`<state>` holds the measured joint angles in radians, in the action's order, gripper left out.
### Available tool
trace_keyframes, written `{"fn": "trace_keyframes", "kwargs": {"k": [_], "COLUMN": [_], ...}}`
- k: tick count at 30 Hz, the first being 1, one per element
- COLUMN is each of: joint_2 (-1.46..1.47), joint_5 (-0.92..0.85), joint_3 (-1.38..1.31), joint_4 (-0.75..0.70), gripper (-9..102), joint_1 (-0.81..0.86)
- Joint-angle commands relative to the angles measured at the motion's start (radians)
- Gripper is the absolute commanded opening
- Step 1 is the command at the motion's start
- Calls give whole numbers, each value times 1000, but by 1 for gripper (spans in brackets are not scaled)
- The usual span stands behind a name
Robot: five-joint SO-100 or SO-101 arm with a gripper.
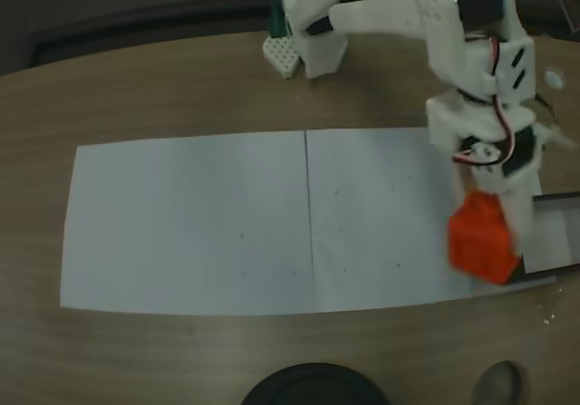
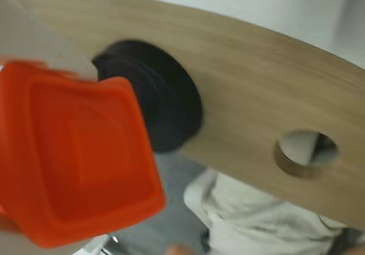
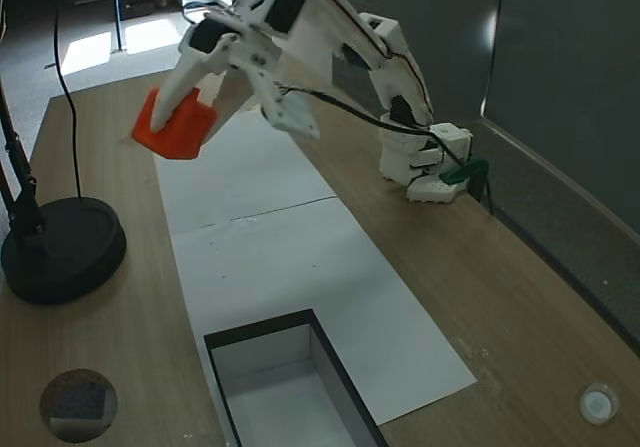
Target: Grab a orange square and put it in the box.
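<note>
The orange square [image 1: 480, 242] is lifted off the table, and my gripper [image 1: 497, 233] is shut on it. In a fixed view from above it hangs over the right end of the white paper, just left of the dark box [image 1: 555, 200] at the right edge. In another fixed view the gripper [image 3: 195, 112] holds the orange square [image 3: 170, 132] high at the upper left, while the box [image 3: 335, 367] with its pale bottom stands at the near end of the paper. The wrist view shows the orange square [image 2: 74, 164] large and blurred at the left.
White paper [image 1: 227, 224] covers the middle of the wooden table. A round black base [image 3: 60, 247] stands beside the paper, also seen as a round black base [image 2: 159, 101] in the wrist view. A round hole [image 1: 503, 382] lies near the table's edge. The arm's base [image 3: 420, 167] stands on the opposite side.
</note>
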<state>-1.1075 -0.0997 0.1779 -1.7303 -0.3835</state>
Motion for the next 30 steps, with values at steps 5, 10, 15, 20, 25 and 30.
{"fn": "trace_keyframes", "kwargs": {"k": [5,10,15,20,25,30], "joint_2": [-153,-51,114,224,270,290], "joint_5": [-3,-3,-2,-2,-2,-11], "joint_3": [-52,-54,-61,-61,-61,-61], "joint_4": [9,25,115,190,230,253], "gripper": [14,14,14,14,13,14], "joint_1": [-316,-439,-459,-460,-456,-449]}}
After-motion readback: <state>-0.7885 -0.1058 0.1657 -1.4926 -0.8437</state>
